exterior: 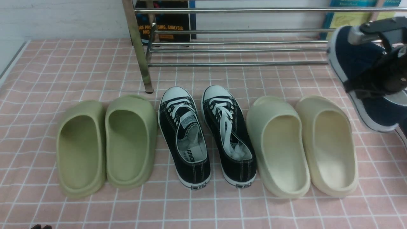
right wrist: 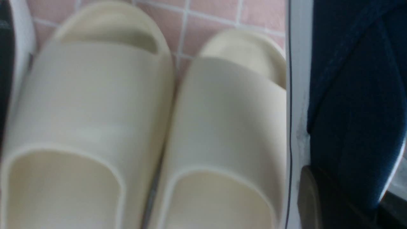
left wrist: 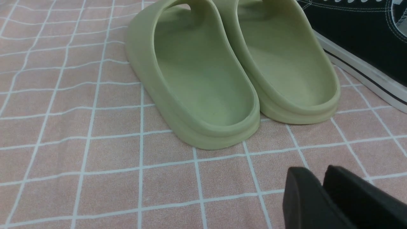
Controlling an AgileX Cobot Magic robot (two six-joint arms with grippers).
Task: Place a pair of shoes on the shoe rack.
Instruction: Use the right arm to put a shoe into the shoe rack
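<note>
One dark navy shoe (exterior: 353, 60) with a thick white sole hangs tilted in the air at the far right, toe toward the shoe rack (exterior: 238, 63). My right gripper (exterior: 381, 81) is shut on its side wall. In the right wrist view the navy canvas (right wrist: 349, 111) and white sole fill the side of the frame, with my right gripper (right wrist: 349, 197) clamped on it. A sliver of another dark, white-soled shoe (exterior: 401, 132) shows at the right edge. My left gripper (left wrist: 313, 171) hovers low over the cloth near the green slippers, fingers slightly apart and holding nothing.
In a row before the rack lie two green slippers (exterior: 105, 146), two black lace-up sneakers (exterior: 206, 136) and two cream slippers (exterior: 305, 146). The rack's leg (exterior: 140, 57) stands behind the green pair. Books (exterior: 165, 22) lean behind the rack. A pink checked cloth covers the table.
</note>
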